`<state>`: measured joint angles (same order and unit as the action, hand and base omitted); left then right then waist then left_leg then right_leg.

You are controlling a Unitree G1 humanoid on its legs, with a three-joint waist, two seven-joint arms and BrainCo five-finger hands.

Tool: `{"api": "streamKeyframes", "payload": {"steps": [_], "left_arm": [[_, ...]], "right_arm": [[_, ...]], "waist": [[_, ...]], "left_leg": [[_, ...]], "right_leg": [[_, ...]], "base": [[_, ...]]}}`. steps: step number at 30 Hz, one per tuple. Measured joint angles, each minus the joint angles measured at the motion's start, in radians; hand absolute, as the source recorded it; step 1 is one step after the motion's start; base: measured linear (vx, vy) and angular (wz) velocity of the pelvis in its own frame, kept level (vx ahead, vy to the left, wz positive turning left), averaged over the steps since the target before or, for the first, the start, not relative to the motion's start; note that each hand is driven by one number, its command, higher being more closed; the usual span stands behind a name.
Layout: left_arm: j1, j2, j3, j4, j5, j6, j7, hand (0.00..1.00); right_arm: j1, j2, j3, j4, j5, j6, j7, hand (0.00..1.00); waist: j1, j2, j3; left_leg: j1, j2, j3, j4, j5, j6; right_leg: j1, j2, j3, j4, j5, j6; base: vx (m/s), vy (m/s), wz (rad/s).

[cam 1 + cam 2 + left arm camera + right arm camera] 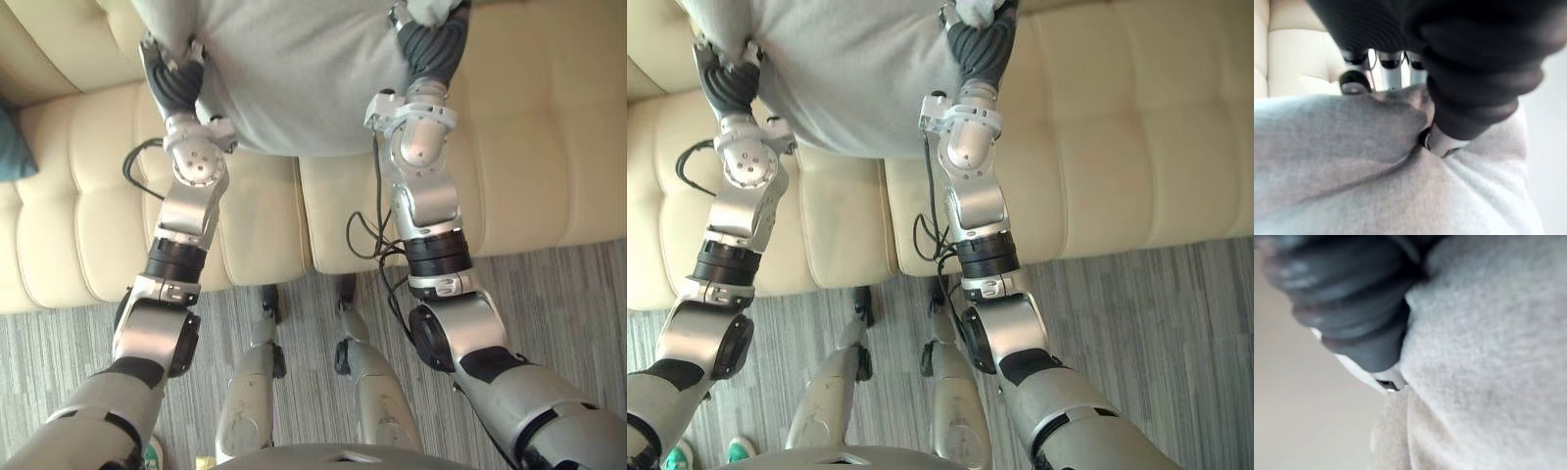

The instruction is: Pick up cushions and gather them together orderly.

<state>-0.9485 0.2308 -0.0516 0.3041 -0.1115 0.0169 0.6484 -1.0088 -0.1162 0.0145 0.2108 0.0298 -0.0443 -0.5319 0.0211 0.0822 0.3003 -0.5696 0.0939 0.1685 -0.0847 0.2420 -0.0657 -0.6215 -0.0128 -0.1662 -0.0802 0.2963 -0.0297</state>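
**Grey cushion (1376, 166) between both hands, over sofa (549, 147)**

Left hand (1469, 83) is pinching the cushion's bunched edge. Its fingers (1354, 81) are curling over the far side and the thumb is pressing into the cloth from the near side. Right hand (1352, 298) is pushing into the opposite edge; its grip is buried in cloth, so cannot tell. Cushion is sitting over the seam where two cream seat pads meet.

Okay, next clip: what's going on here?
The robot stands facing a cream sofa with a large grey cushion between its two hands. The left hand pinches a bunched edge of the fabric. The right hand is against the cushion's opposite side, but its grip is hidden. Part of a dark cushion shows at the sofa's left end.
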Motion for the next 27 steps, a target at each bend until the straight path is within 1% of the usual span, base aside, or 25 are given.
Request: {"api": "streamKeyframes", "payload": {"steps": [1, 3, 4, 6, 7, 8, 10, 12, 14, 15, 16, 18, 21, 23, 25, 26, 27], "left_arm": [[-0.014, -0.013, 0.005, 0.000, 0.000, 0.000, 0.005, 1.00], [-0.025, -0.037, 0.013, -0.001, 0.000, 0.000, 0.022, 1.00], [-0.049, -0.051, 0.016, -0.003, 0.000, -0.004, 0.038, 1.00], [-0.063, -0.062, 0.034, -0.025, 0.002, -0.007, 0.044, 1.00], [-0.079, -0.073, 0.050, -0.038, 0.009, -0.011, 0.044, 1.00], [-0.082, -0.077, 0.053, -0.047, 0.009, -0.014, 0.045, 1.00], [-0.083, -0.096, 0.082, -0.081, 0.009, -0.035, 0.055, 1.00], [-0.083, -0.118, 0.096, -0.097, 0.009, -0.042, 0.060, 1.00], [-0.082, -0.135, 0.108, -0.098, 0.008, -0.044, 0.064, 1.00], [-0.082, -0.145, 0.122, -0.099, 0.008, -0.049, 0.064, 0.00], [-0.081, -0.160, 0.139, -0.102, -0.001, -0.058, 0.066, 0.00], [-0.072, -0.168, 0.167, -0.119, -0.020, -0.062, 0.068, 0.00], [-0.054, -0.171, 0.219, -0.138, -0.077, -0.085, 0.069, 0.00], [-0.052, -0.170, 0.249, -0.137, -0.110, -0.091, 0.069, 0.00], [-0.052, -0.159, 0.268, -0.135, -0.134, -0.095, 0.069, 0.00], [-0.053, -0.145, 0.277, -0.133, -0.149, -0.095, 0.068, 0.00], [-0.055, -0.106, 0.278, -0.115, -0.162, -0.095, 0.063, 0.00]], "right_arm": [[-0.010, 0.001, -0.005, -0.002, -0.011, 0.000, -0.013, 1.00], [-0.028, 0.002, -0.015, -0.007, -0.031, 0.000, -0.019, 1.00], [-0.050, 0.002, -0.026, -0.038, -0.036, 0.000, -0.024, 1.00], [-0.071, 0.009, -0.029, -0.053, -0.039, -0.004, -0.035, 1.00], [-0.091, 0.010, -0.030, -0.083, -0.051, -0.007, -0.046, 1.00], [-0.102, 0.010, -0.030, -0.087, -0.062, -0.013, -0.047, 1.00], [-0.138, 0.011, -0.030, -0.104, -0.080, -0.021, -0.049, 1.00], [-0.146, 0.009, -0.030, -0.112, -0.108, -0.020, -0.049, 1.00], [-0.147, 0.006, -0.032, -0.112, -0.115, -0.016, -0.049, 1.00], [-0.147, 0.005, -0.030, -0.112, -0.115, -0.016, -0.048, 0.00], [-0.148, 0.002, -0.031, -0.112, -0.115, -0.015, -0.048, 0.00], [-0.155, -0.003, -0.031, -0.112, -0.115, -0.011, -0.049, 0.00], [-0.180, -0.022, -0.032, -0.111, -0.114, 0.010, -0.048, 0.00], [-0.199, -0.044, -0.037, -0.102, -0.111, 0.018, -0.048, 0.00], [-0.229, -0.072, -0.040, -0.071, -0.105, 0.028, -0.048, 0.00], [-0.255, -0.099, -0.049, -0.041, -0.096, 0.031, -0.046, 0.00], [-0.283, -0.144, -0.060, -0.001, -0.091, 0.034, -0.045, 0.00]], "waist": [[0.004, 0.000, 0.016], [0.008, -0.001, 0.021], [0.016, 0.002, 0.039], [0.022, 0.002, 0.039], [0.032, 0.002, 0.039], [0.035, 0.001, 0.039], [0.046, 0.000, 0.040], [0.052, 0.000, 0.045], [0.053, 0.000, 0.045], [0.049, 0.000, 0.045], [0.048, 0.000, 0.045], [0.046, -0.001, 0.046], [0.043, -0.001, 0.046], [0.044, -0.001, 0.046], [0.044, -0.001, 0.046], [0.042, -0.001, 0.046], [0.043, -0.001, 0.046]], "left_leg": [[-0.019, 0.003, 0.007, 0.000, 0.003, -0.003], [-0.041, 0.005, 0.007, 0.000, 0.005, -0.003], [-0.052, 0.006, 0.007, 0.004, 0.015, -0.008], [-0.079, 0.006, 0.008, 0.001, 0.019, -0.006], [-0.112, 0.004, 0.007, 0.004, 0.020, -0.005], [-0.127, 0.003, 0.007, 0.005, 0.021, -0.003], [-0.175, 0.001, 0.003, 0.006, 0.028, -0.001], [-0.181, 0.001, 0.000, 0.006, 0.030, -0.002], [-0.177, 0.002, 0.000, 0.005, 0.030, -0.002], [-0.177, 0.002, 0.000, 0.000, 0.030, -0.002], [-0.178, 0.002, 0.000, -0.001, 0.028, -0.004], [-0.180, 0.002, 0.005, -0.001, 0.018, -0.007], [-0.178, 0.001, 0.010, -0.001, 0.009, -0.010], [-0.179, 0.001, 0.010, -0.001, 0.009, -0.010], [-0.180, 0.001, 0.006, 0.002, 0.017, -0.003], [-0.183, 0.001, 0.005, 0.005, 0.026, -0.004], [-0.188, 0.004, 0.004, 0.006, 0.032, -0.002]], "right_leg": [[-0.020, 0.001, 0.000, 0.000, 0.008, -0.006], [-0.041, 0.002, -0.002, 0.000, 0.009, -0.007], [-0.048, 0.002, -0.006, 0.001, 0.008, -0.007], [-0.072, 0.001, -0.009, 0.001, 0.007, -0.005], [-0.103, 0.000, -0.010, 0.001, 0.006, -0.005], [-0.117, -0.001, -0.010, 0.002, 0.006, -0.005], [-0.167, -0.003, -0.014, 0.012, 0.004, -0.002], [-0.172, -0.005, -0.018, 0.018, -0.003, 0.000], [-0.180, -0.008, -0.022, 0.051, -0.027, 0.002], [-0.188, -0.010, -0.027, 0.072, -0.041, 0.001], [-0.198, -0.014, -0.031, 0.092, -0.055, 0.003], [-0.205, -0.017, -0.033, 0.105, -0.064, 0.005], [-0.205, -0.020, -0.033, 0.110, -0.070, 0.006], [-0.209, -0.022, -0.036, 0.123, -0.080, 0.005], [-0.214, -0.024, -0.042, 0.139, -0.090, 0.003], [-0.215, -0.024, -0.047, 0.139, -0.090, 0.003], [-0.214, -0.023, -0.058, 0.139, -0.093, -0.002]], "base": [[0.09, 0.111, -0.06], [0.09, 0.103, 0.02], [0.08, 0.098, 0.10], [0.10, 0.150, 0.12], [0.09, 0.137, 0.10], [0.13, 0.213, 0.08], [0.13, 0.204, 0.07], [0.11, 0.186, 0.07], [0.08, 0.174, 0.05], [0.06, 0.189, 0.06], [0.05, 0.156, 0.05], [0.03, 0.145, 0.00], [0.03, 0.130, 0.01], [0.03, 0.106, 0.06], [0.02, 0.071, 0.08], [0.02, 0.067, 0.15], [0.02, 0.066, 0.17]]}}
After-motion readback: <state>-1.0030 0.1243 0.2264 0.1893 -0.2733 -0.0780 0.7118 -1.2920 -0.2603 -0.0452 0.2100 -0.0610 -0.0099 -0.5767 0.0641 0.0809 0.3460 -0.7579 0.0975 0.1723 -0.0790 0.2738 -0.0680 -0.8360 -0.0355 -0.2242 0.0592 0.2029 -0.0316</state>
